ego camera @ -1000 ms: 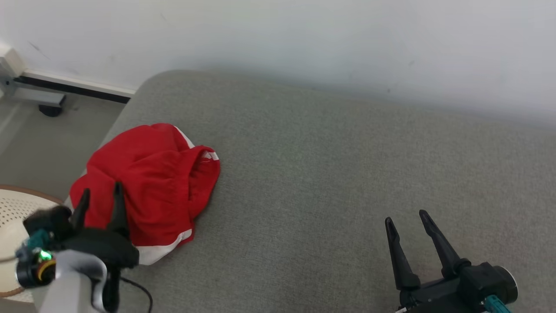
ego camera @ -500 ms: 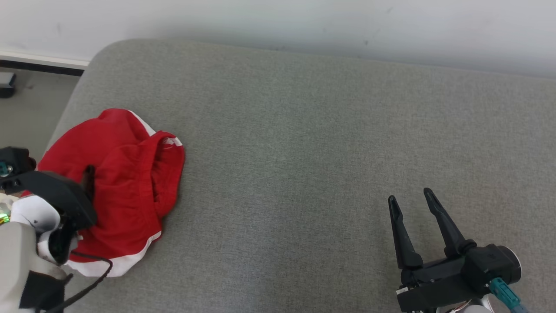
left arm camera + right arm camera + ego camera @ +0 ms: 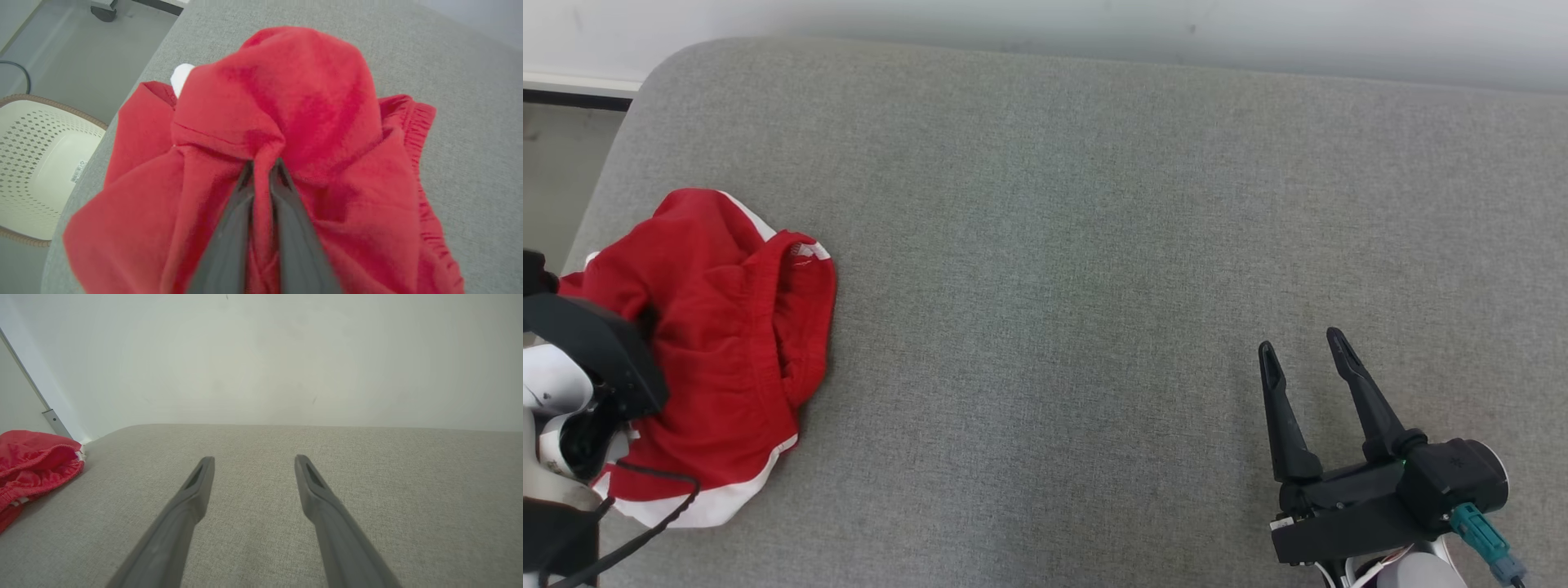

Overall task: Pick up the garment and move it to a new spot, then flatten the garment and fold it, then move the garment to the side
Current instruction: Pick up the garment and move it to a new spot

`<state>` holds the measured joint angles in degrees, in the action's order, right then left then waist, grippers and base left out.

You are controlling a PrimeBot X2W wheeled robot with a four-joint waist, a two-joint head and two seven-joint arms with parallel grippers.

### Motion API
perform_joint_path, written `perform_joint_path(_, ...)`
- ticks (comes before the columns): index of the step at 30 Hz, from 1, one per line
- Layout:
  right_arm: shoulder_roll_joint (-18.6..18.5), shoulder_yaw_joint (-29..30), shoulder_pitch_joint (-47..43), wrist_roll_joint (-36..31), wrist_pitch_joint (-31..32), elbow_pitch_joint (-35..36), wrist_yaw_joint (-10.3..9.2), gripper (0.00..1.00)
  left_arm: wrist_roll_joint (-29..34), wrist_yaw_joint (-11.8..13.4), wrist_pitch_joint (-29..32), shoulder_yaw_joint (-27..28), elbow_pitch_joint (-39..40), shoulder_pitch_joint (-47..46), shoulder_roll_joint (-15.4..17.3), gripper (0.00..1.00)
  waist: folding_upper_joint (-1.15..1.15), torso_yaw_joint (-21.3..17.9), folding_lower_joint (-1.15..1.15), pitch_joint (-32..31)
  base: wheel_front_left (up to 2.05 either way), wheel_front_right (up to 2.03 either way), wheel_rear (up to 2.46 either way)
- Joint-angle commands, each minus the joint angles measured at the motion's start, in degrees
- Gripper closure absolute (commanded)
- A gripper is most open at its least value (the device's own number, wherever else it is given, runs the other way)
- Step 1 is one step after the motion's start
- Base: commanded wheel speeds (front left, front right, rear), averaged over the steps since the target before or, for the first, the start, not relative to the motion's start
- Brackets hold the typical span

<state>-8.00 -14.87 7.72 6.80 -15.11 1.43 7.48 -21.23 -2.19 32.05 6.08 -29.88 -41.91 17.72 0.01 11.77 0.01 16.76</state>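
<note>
Since made of thin, soft cloth, expect the red garment (image 3: 727, 327) to weigh little, hang limp and slide easily over the grey cushion (image 3: 1094, 204), with nothing to break. Lies crumpled at the cushion's left end, close to the edge, beside a white basket (image 3: 36, 163) down on the floor. Shows an elastic waistband (image 3: 414, 126) along one side and a white hem (image 3: 703, 510) nearest the robot. Better to take hold at the waistband or the hem than at a loose middle fold: likely to open flat more readily from a firm edge.

Clenched: the left claw (image 3: 261, 165), on a raised ridge of red cloth near the middle of the heap, fingers nearly together with the fold pinched between them. Spread wide: the right claw (image 3: 1307, 351), holding nothing, poised over bare cushion well apart from the garment.

Against a second ago: then gaping over the near side of the heap, now closed on the cloth. Heap much the same in shape. Same wide spread on the right claw as before. Seen from the head, whole scene shifted leftward, so put that down to the camera's own turn, not to any travel of garment or cushion.
</note>
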Motion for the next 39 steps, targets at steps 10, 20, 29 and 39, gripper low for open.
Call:
perform_joint_path(10, 0.53, -0.51, 0.89, 0.96, -0.03, -0.46, 0.02, 0.00, -0.76, -0.42, -9.50, 1.51, 6.34, -0.16, 0.26, 1.00, -0.01, -0.59, -0.01, -0.80, 0.00, 0.00, 0.00)
perform_joint_path(20, 0.98, -0.20, -0.91, 1.37, -0.02, -1.14, 0.02, 0.00, -1.80, -1.58, -21.64, 3.42, 12.57, 0.25, -0.39, 1.00, -0.01, -2.13, -0.01, -5.01, 0.00, 0.00, 0.00)
perform_joint_path(29, 1.66, -0.51, -2.89, 1.77, -0.03, -1.26, 0.02, 0.00, -2.26, -2.85, -25.04, 1.57, 15.30, 1.05, -1.18, 1.00, -0.01, -5.43, -0.01, -10.13, 0.00, 0.00, 0.00)
perform_joint_path(39, 1.91, -0.54, -5.88, 2.24, -0.03, -1.44, 0.02, 0.00, -3.49, -3.81, -23.73, -2.08, 19.76, 2.54, -2.84, 1.00, -0.01, -11.72, -0.01, -14.78, 0.00, 0.00, 0.00)
